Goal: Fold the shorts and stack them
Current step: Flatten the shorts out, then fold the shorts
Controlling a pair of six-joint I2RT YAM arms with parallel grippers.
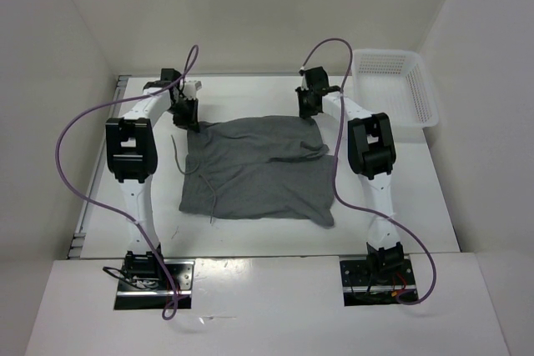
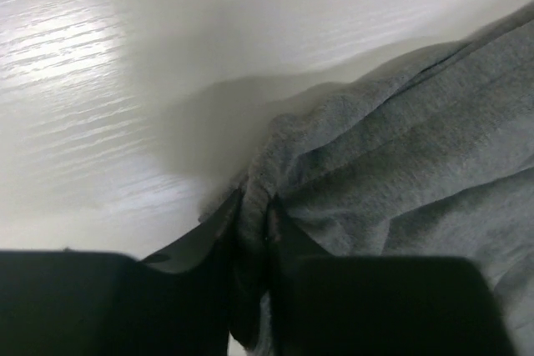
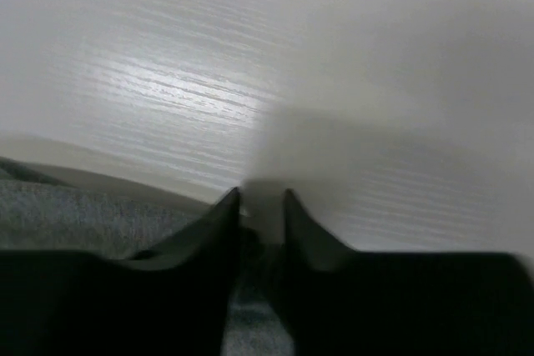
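The grey shorts (image 1: 259, 174) lie spread on the white table (image 1: 250, 97), with a fold running across the middle. A thin drawstring (image 1: 176, 156) trails off their left edge. My left gripper (image 1: 190, 122) is at the far left corner and is shut on a bunched ridge of the fabric, as the left wrist view (image 2: 254, 206) shows; the shorts (image 2: 400, 139) fill that view's right side. My right gripper (image 1: 310, 114) is at the far right corner. In the right wrist view (image 3: 261, 202) its jaws stand close together with grey fabric (image 3: 67, 214) pinched low between them.
A white plastic mesh basket (image 1: 392, 85) stands at the table's far right corner, just right of the right arm. White walls enclose the table on the left, back and right. Purple cables loop above both arms.
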